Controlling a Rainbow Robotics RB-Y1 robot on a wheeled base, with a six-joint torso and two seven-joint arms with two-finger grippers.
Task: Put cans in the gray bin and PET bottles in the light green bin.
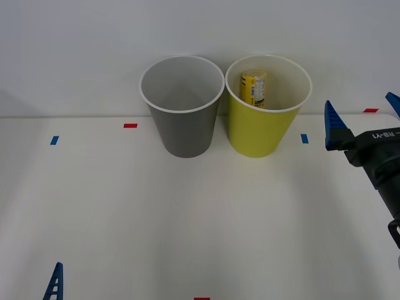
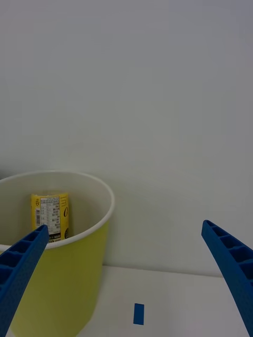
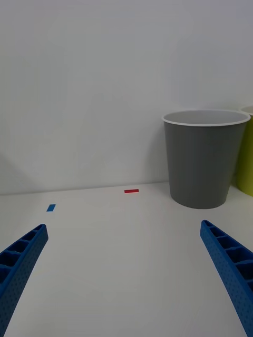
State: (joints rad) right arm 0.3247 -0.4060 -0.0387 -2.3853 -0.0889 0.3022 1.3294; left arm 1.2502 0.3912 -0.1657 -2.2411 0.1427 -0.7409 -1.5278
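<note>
A white tabletop (image 1: 156, 219) holds the gray bin (image 1: 182, 106) and, just beside it at 3 o'clock, the light green bin (image 1: 265, 106). A yellow PET bottle (image 1: 253, 88) stands inside the green bin. The right gripper (image 1: 362, 115), fingers apart and empty, hovers at 3 o'clock of that bin. The left gripper (image 3: 126, 279) waits near the tabletop's 7 o'clock edge, fingers apart.

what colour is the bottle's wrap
Yellow, with black and white print, on the bottle; clearest in the right wrist view.
</note>
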